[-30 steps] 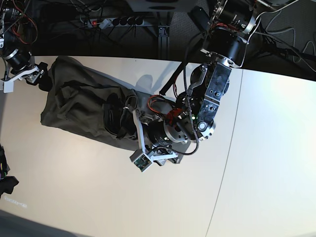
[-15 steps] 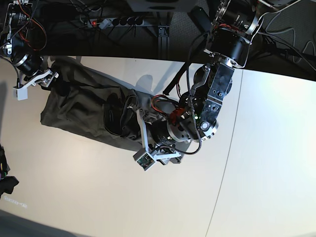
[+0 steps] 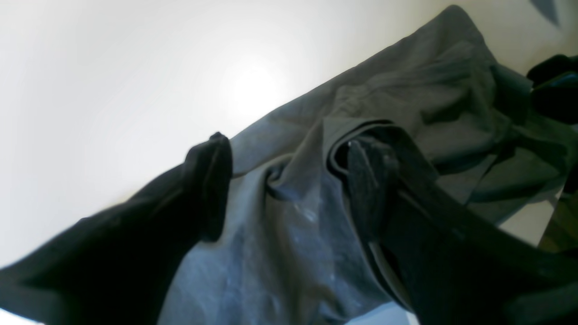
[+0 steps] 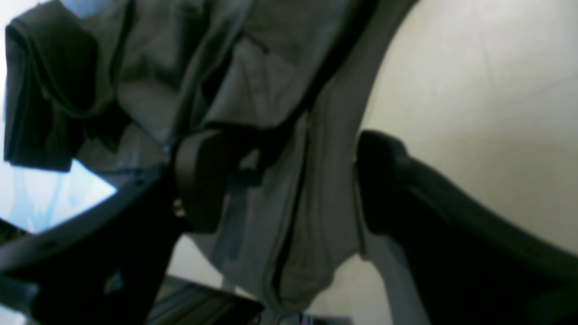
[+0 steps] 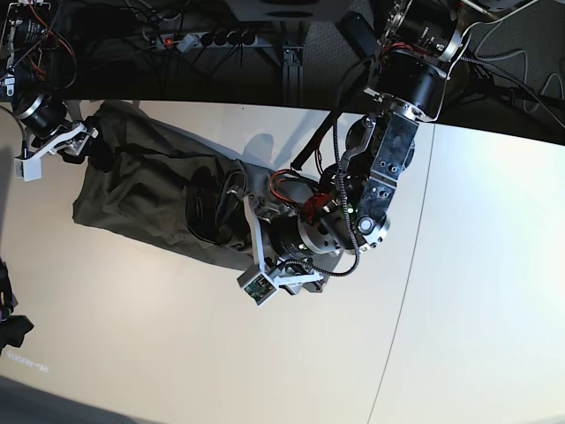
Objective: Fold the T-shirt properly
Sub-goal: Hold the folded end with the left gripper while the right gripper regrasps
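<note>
The dark olive-grey T-shirt (image 5: pixel 141 199) lies bunched lengthwise on the white table (image 5: pixel 159 336), at the left centre of the base view. My left gripper (image 5: pixel 212 216) is low over its right end. In the left wrist view the left gripper (image 3: pixel 289 180) is open, with cloth (image 3: pixel 429 90) between the jaws and one fingertip (image 3: pixel 368 180) tucked under a fold. My right gripper (image 5: pixel 88 146) is at the shirt's far left corner. In the right wrist view the right gripper (image 4: pixel 289 180) is open, with shirt cloth (image 4: pixel 271 81) running between its fingers (image 4: pixel 198 180).
A power strip (image 5: pixel 212 38) and cables lie in the dark strip behind the table's far edge. A seam (image 5: pixel 415 256) runs down the table on the right. A dark object (image 5: pixel 9 318) sits at the left edge.
My right gripper has moved right, onto the shirt's far left corner, then eased slightly back left. The left arm and the shirt have hardly moved.
</note>
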